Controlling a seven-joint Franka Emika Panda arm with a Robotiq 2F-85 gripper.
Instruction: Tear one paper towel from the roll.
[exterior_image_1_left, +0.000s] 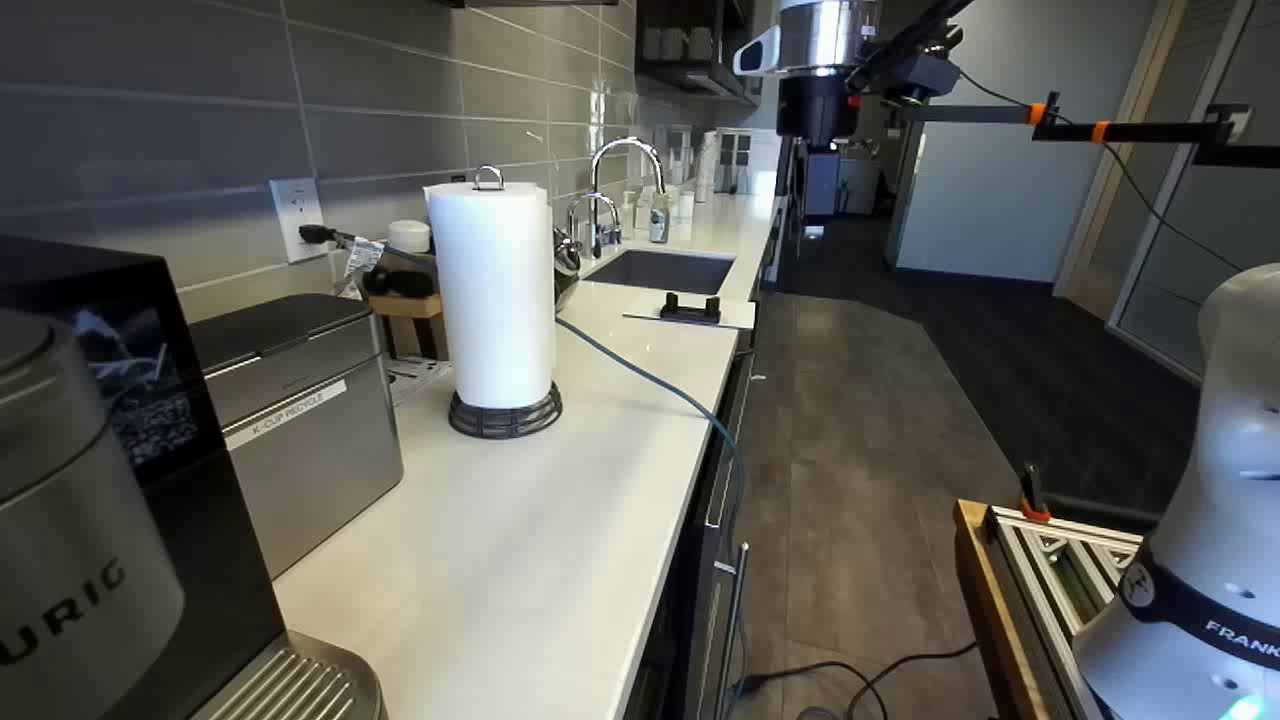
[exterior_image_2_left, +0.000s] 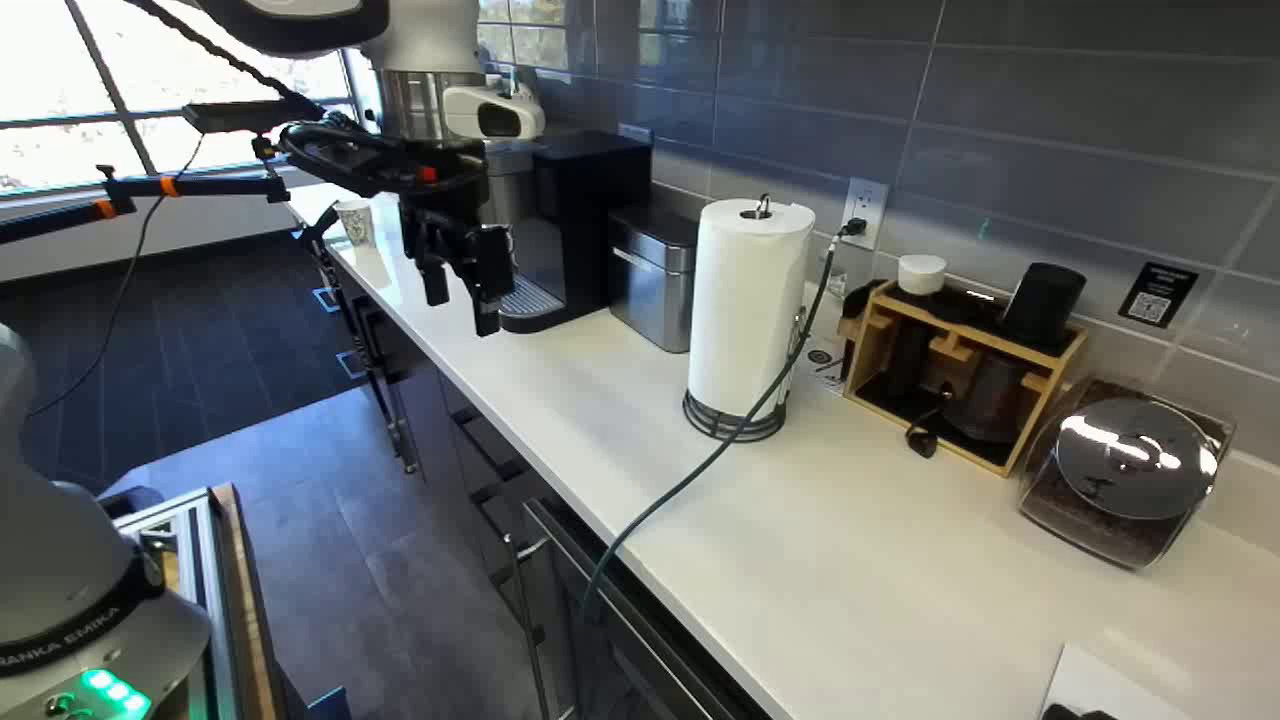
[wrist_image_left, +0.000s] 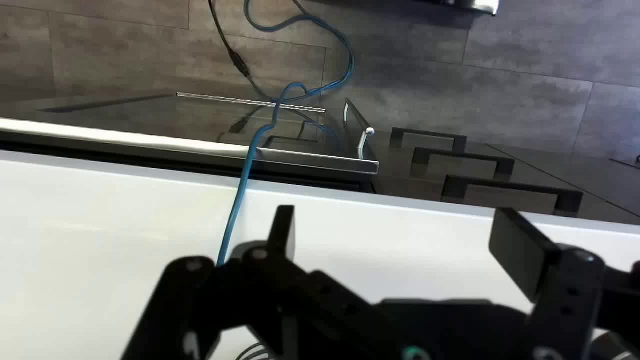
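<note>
My pincer is spread wide, gripping nothing; the roll stands upright on its holder, on the worktop. A one-sided tug could spin or topple it; the cable might snag me. I can't be sure where its free edge lies.

We see the wrist up higher than the robot's base and well apart from it. We see the gripper higher than the base too, pointing down, its two fingers spread wide. Green lights shine on the base.
</note>
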